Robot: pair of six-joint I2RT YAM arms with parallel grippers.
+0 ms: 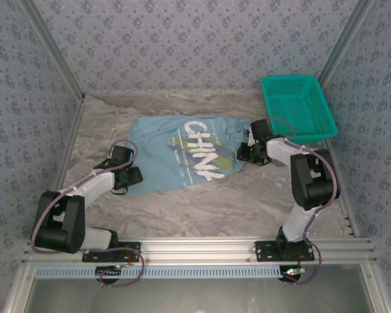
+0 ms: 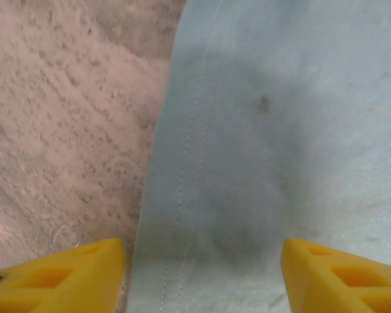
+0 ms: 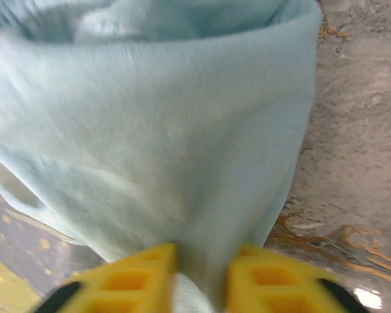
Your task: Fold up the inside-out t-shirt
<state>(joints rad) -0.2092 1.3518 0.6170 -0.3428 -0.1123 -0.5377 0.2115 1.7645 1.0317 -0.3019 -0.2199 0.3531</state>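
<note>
Right tool (image 3: 202, 261) pinches the t-shirt (image 3: 150, 130); your left tool (image 2: 202, 251) hangs open above it. Pull one-sided and you'll bunch it.

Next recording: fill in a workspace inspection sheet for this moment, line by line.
Surface: marbled table, flat.
Job's things: light-blue t-shirt lying spread out, CHINA print up, bunched at its right end.
Clutter: teal basket at the far right corner, nothing seen inside.
Grippers: left gripper open over the shirt's stitched hem; right gripper shut on a bunch of shirt fabric.
Cables: cables run along both arms, no snag seen.
Surroundings: patterned walls on three sides.
</note>
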